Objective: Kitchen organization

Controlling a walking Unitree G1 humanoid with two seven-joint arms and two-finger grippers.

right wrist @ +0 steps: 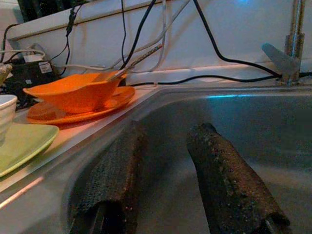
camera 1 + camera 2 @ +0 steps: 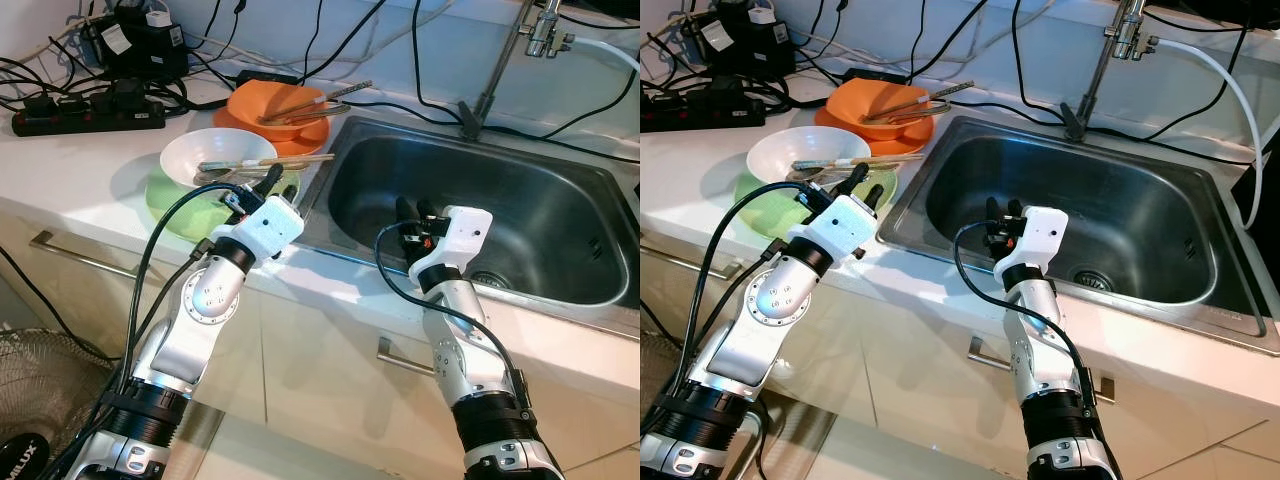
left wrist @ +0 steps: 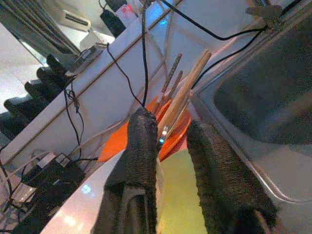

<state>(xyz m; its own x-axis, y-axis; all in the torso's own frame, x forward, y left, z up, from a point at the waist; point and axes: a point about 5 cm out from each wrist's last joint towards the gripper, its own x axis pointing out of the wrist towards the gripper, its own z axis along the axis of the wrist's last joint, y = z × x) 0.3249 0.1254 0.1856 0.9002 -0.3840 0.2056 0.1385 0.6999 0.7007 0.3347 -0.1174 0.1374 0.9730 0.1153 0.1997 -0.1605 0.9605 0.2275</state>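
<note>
A white bowl [image 2: 190, 152] with wooden chopsticks [image 2: 270, 161] and a spoon across it sits on a green plate [image 2: 170, 205] on the counter. Behind it an orange bowl [image 2: 270, 103] holding more chopsticks [image 2: 315, 102] rests on an orange plate [image 2: 300, 133]. My left gripper [image 2: 262, 183] hovers open over the green plate's right edge, just right of the white bowl; in its wrist view the chopsticks [image 3: 183, 95] lie beyond the fingers [image 3: 141, 146]. My right gripper [image 2: 412, 210] is held open above the steel sink [image 2: 560, 220] near its front left wall, with nothing between its fingers [image 1: 219, 165].
A tap [image 2: 500, 60] stands behind the sink. A black power strip [image 2: 85, 115] and many cables cover the counter's back left. Cabinet fronts with a metal handle [image 2: 70, 250] run below the counter, and a fan [image 2: 40, 400] stands on the floor at the left.
</note>
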